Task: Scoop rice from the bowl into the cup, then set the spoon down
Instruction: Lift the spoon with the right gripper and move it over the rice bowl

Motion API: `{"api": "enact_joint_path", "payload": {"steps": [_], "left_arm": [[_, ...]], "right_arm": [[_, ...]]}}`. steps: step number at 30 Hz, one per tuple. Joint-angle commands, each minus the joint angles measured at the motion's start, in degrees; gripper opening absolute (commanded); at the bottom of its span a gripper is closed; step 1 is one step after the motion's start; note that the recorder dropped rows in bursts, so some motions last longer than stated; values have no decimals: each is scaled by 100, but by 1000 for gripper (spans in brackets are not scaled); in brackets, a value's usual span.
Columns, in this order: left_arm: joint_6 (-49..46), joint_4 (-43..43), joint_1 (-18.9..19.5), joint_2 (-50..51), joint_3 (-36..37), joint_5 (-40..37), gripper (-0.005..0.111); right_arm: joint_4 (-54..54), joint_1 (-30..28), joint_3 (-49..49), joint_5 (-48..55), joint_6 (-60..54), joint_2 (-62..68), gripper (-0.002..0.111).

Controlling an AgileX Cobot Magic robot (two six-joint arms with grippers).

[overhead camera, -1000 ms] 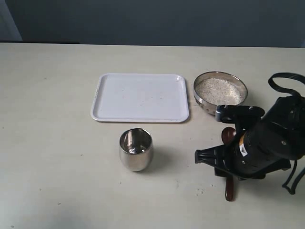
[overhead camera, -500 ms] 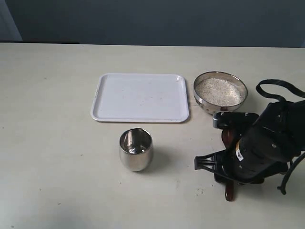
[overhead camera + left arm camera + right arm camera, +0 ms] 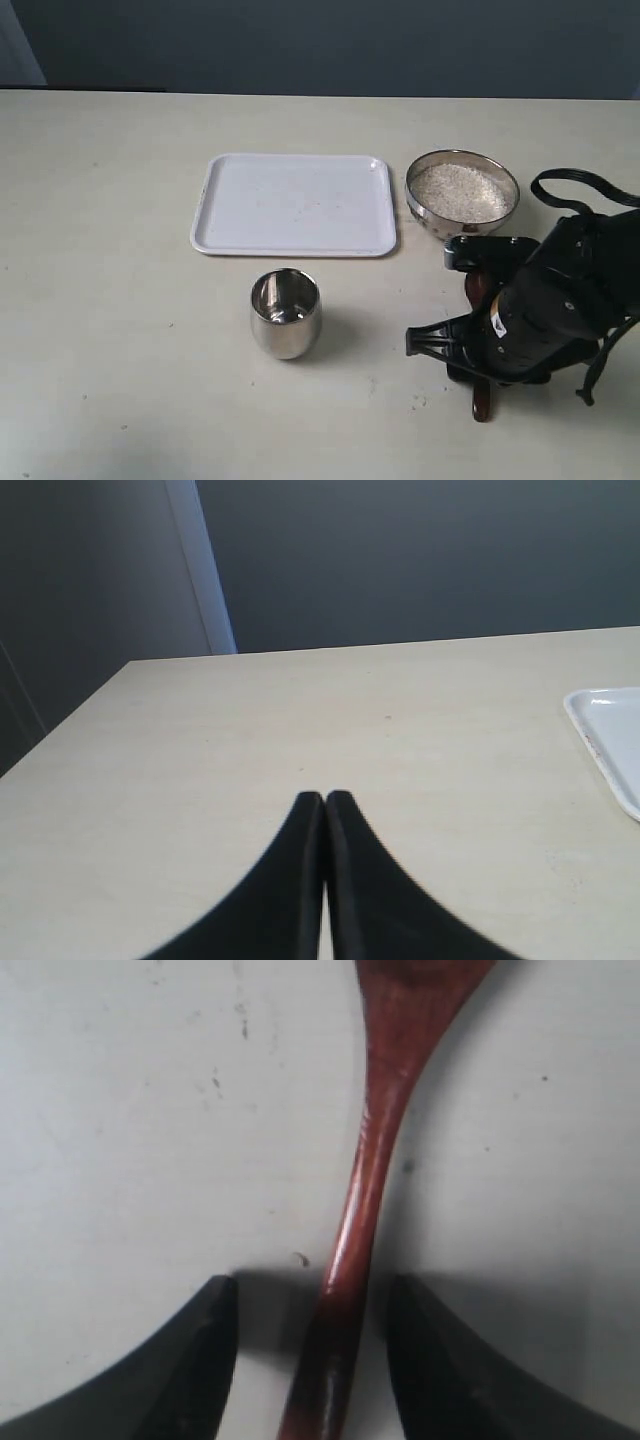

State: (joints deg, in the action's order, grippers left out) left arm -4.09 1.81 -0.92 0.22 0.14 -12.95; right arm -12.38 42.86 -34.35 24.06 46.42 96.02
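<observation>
The reddish-brown wooden spoon (image 3: pixel 482 400) lies flat on the table at the right, mostly hidden under my right arm. In the right wrist view its handle (image 3: pixel 352 1250) runs between the two fingers of my right gripper (image 3: pixel 312 1295), which stands open and straddles it with a gap on each side. The steel bowl (image 3: pixel 462 192) holds a heap of white rice (image 3: pixel 460 190) just behind the arm. The steel cup (image 3: pixel 285 312) stands upright in front of the tray. My left gripper (image 3: pixel 324 798) is shut on nothing, over bare table, out of the exterior view.
A white rectangular tray (image 3: pixel 293 203) lies behind the cup, left of the bowl; its corner (image 3: pixel 605 735) shows in the left wrist view. A few stray grains and specks (image 3: pixel 420 400) dot the table near the spoon. A black cable (image 3: pixel 570 185) loops off the right arm.
My right arm has sunk lower over the spoon. The spoon, cup, bowl and tray have not moved.
</observation>
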Motion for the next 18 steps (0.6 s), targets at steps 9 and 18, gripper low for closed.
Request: {"api": "enact_joint_path", "payload": {"steps": [9, 18], "left_arm": [[27, 3, -32, -22, -14, 50, 0], [27, 3, -32, -22, -14, 50, 0]], "right_arm": [[-56, 12, 36, 109, -197, 312, 0], [46, 12, -36, 1378, -3236, -1336, -1]]}}
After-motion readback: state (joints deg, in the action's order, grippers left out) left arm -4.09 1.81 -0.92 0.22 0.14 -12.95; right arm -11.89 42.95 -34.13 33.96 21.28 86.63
